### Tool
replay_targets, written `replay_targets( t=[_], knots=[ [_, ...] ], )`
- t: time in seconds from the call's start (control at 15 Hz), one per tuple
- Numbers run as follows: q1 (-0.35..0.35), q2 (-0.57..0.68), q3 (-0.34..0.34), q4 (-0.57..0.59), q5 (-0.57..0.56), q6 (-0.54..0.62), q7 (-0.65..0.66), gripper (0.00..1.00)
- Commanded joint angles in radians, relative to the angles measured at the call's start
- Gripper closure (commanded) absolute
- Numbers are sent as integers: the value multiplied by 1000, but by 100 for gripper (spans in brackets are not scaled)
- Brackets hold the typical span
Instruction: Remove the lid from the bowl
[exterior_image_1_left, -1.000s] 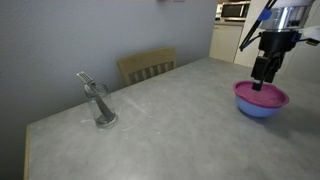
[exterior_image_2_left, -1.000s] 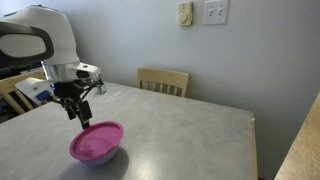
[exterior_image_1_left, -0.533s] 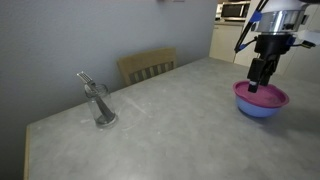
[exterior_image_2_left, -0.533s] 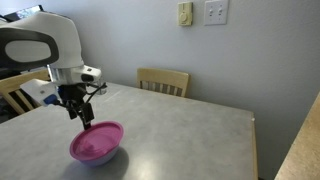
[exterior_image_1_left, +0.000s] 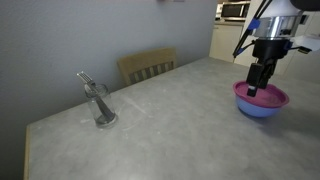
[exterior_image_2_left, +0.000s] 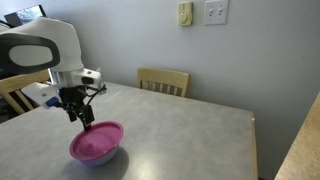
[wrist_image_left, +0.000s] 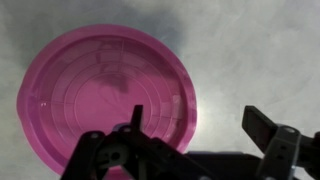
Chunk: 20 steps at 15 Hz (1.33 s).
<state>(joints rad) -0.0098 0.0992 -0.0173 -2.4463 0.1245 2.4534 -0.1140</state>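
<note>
Your pincer (wrist_image_left: 195, 112) hangs wide open and empty close over the lid (wrist_image_left: 105, 95), which sits directly below on the bowl (exterior_image_1_left: 262, 108), with fingers (wrist_image_left: 265, 130) straddling its rim, apparently so that closing pinches that edge.

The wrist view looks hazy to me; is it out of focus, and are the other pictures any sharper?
Wrist view: soft and washed out, the lid bearing a faint shadow, the gripper a dark blur at the bottom, a pale glare on the table beside the lid. Both exterior views: small and coarse yet clearer, with even, dim indoor light.
</note>
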Motion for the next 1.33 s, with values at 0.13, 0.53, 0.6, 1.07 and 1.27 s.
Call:
replay_targets(
  t=[0.13,0.53,0.6,1.07,1.27],
  knots=[
    [-1,59,18,11,-16,63,-12,0],
    [-6,98,17,23,-33,86,-6,0],
    [-6,102,17,24,-31,87,-6,4],
    [-7,111,19,29,-30,79,-9,50],
    [-8,109,19,33,-30,77,-10,78]
  ],
)
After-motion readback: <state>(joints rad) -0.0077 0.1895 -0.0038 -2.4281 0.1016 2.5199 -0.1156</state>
